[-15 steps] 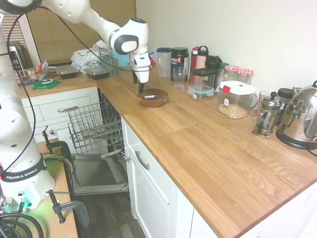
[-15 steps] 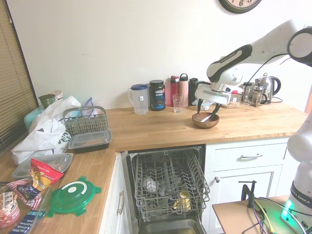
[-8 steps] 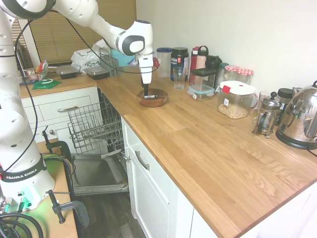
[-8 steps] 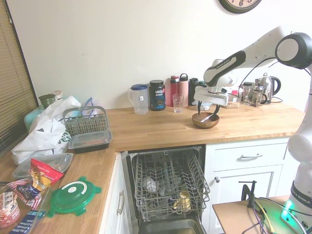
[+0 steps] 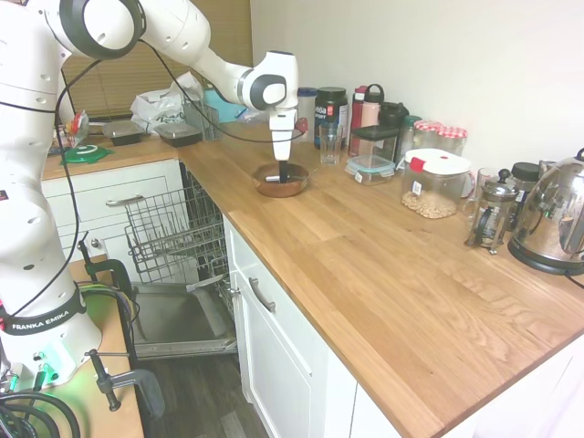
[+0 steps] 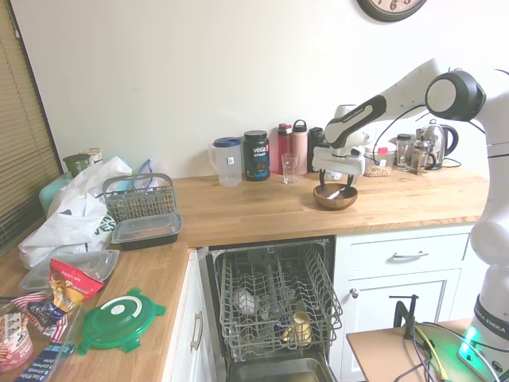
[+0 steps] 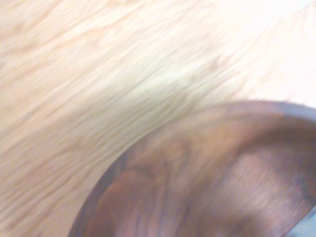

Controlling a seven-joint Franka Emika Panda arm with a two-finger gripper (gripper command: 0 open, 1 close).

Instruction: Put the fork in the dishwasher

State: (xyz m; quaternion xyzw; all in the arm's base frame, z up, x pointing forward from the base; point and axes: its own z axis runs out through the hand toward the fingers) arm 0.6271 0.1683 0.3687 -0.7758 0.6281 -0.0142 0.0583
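Gripper [image 5: 282, 172] is above the wooden bowl [image 5: 280, 185] where the fork [image 6: 337, 192] lies; can't tell how its fingers stand. Dishwasher [image 6: 274, 303] door's open.

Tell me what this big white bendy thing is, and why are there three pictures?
It is a white robot arm. At its tip is a gripper for picking things up. Two pictures come from cameras in the kitchen, on opposite sides of the arm. The blurry third one comes from a camera on the arm's wrist, very close to the round brown wooden bowl.

The bowl sits on the long wooden countertop, near bottles, jars and a shiny steel kettle. A small silvery metal fork lies inside the bowl. The gripper is above the bowl, but the pictures do not show that it holds anything. Below the counter, the open dishwasher with its grey wire rack waits.
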